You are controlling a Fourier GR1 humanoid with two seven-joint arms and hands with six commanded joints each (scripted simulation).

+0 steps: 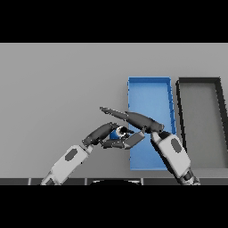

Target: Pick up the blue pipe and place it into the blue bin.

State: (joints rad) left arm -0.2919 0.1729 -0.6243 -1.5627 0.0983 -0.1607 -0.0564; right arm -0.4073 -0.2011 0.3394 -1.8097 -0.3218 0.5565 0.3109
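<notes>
The blue pipe point(117, 132) is a short blue tube with a pale end. It is held just above the table, left of the blue bin's point(149, 91) near left wall. My left hand point(101, 135) comes in from the lower left, and its fingers are curled round the pipe. My right hand point(143, 121) reaches in from the lower right, across the bin. Its fingers point(112, 111) stretch straight out over the pipe and its thumb point(135, 139) lies under the pipe's right end. Most of the pipe is hidden by the two hands.
A dark grey bin point(199, 83) stands right beside the blue bin on its right. Grey table point(58, 89) spreads to the left and behind. My right forearm point(173, 156) covers the blue bin's near right corner.
</notes>
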